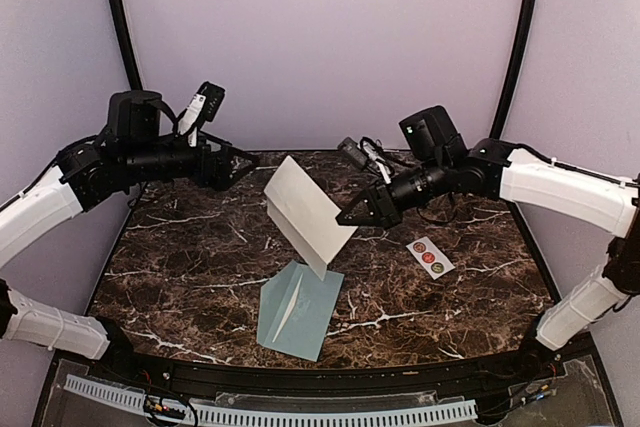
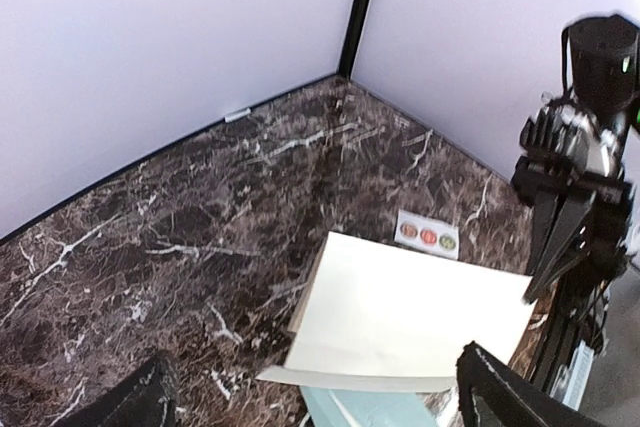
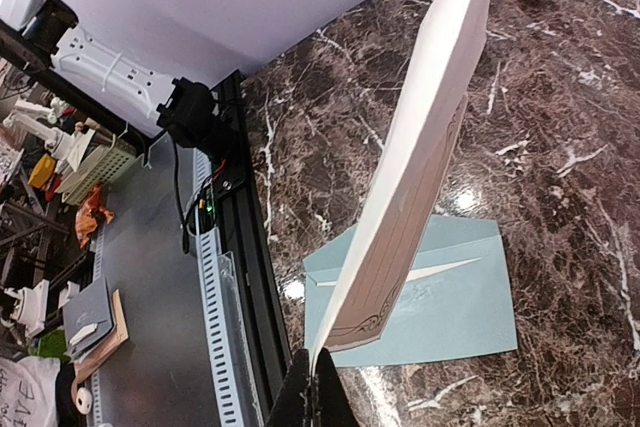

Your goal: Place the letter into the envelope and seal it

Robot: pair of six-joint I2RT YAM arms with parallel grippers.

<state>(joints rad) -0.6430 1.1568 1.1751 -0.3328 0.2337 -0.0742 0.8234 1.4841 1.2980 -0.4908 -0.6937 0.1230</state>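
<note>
**Right gripper**: clamped on one edge of the letter, raised off the counter. In the right wrist view its fingertips pinch the sheet at the bottom of the frame.

**Letter**: white folded sheet, held in this gripper and slanting away from it toward the left gripper. It hangs in the air, tilted on edge. Its lowest corner sits over the envelope's far end. Whether the two touch cannot be told.

**Envelope**: pale blue-grey, lying flat on the counter. It sits below the right gripper and to its left, toward the arm bases, directly under the held letter. A whitish sliver runs across its upper face.

**Left gripper**: jaws spread wide with nothing between them, hovering above the counter. It faces the letter from the side opposite the right gripper and stays apart from it.

**Sticker strip**: small white strip with three round stickers, flat on the counter. It lies just beyond the right gripper on its outer side, well apart from the envelope.

**Counter**: dark brown marble with white veins.
</note>
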